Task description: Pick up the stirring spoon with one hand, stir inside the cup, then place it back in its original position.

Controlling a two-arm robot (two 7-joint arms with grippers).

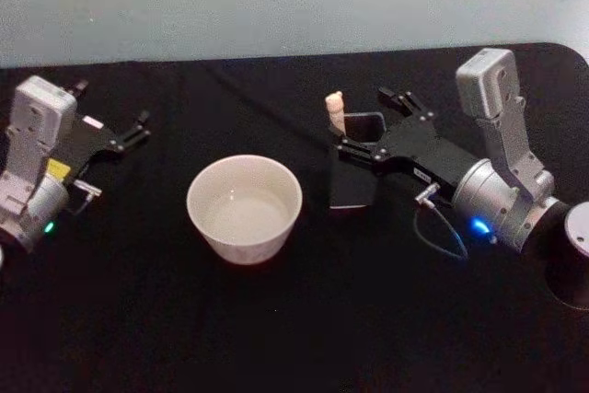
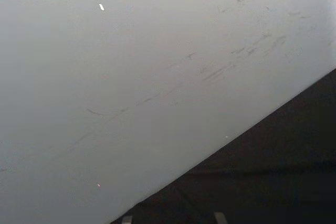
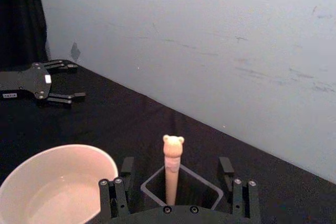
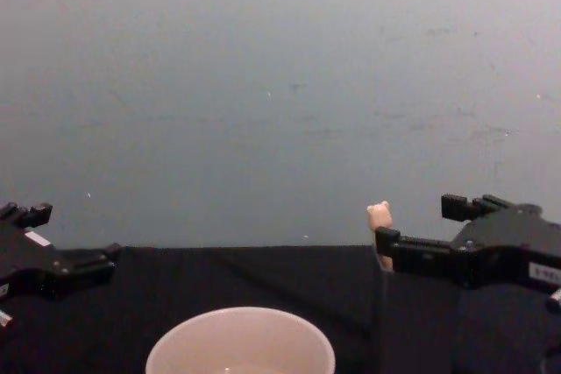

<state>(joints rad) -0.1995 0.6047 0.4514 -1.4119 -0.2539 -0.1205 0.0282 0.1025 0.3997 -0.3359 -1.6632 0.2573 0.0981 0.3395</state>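
Two fingers of the right gripper (image 3: 176,174) stand wide apart with nothing between them but air and the spoon (image 3: 172,169), which rises upright in the gap, bear head at the top and stem going straight down into the dark grey holder (image 3: 181,192). Neither finger touches the handle; one lies to each side of it, just beside the holder's rim. The spoon's long axis is vertical, so I judge the coming move to be a squeeze across the handle below the bear head, then a straight lift out of the holder.

From the head camera the same gripper (image 1: 375,128) reaches in from the right, its fingers bracketing the holder (image 1: 359,172) with the spoon (image 1: 335,112) at the holder's far corner. This arm is much the nearer to the spoon.

Left of the holder, close but not touching it, sits the cup (image 1: 245,208), wide and cream-white.

Farther off, well apart at the table's left edge, the left gripper (image 1: 127,135) rests idle with its fingers spread and holding nothing.
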